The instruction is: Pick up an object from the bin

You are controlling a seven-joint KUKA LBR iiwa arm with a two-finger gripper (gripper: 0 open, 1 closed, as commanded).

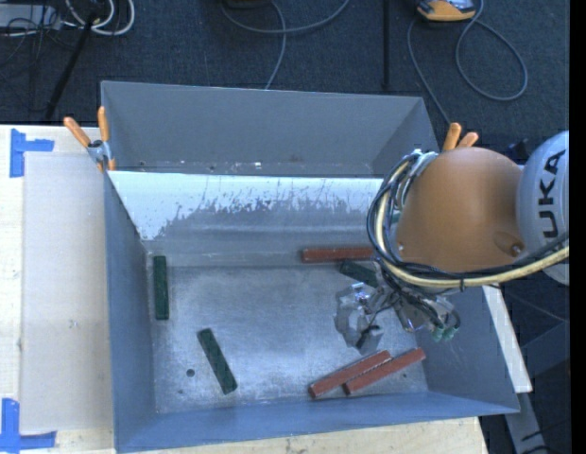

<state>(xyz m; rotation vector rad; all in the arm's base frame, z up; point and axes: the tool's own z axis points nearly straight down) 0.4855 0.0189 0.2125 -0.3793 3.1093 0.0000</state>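
Two green bars [217, 359] on scuffed bin [274, 339] floor | dark carpet [180, 50] beyond | claw [364, 318] state unclear

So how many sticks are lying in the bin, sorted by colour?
Green sticks: 2
Brown sticks: 3
Dark piece, partly hidden, colour unclear: 1
Total: 6
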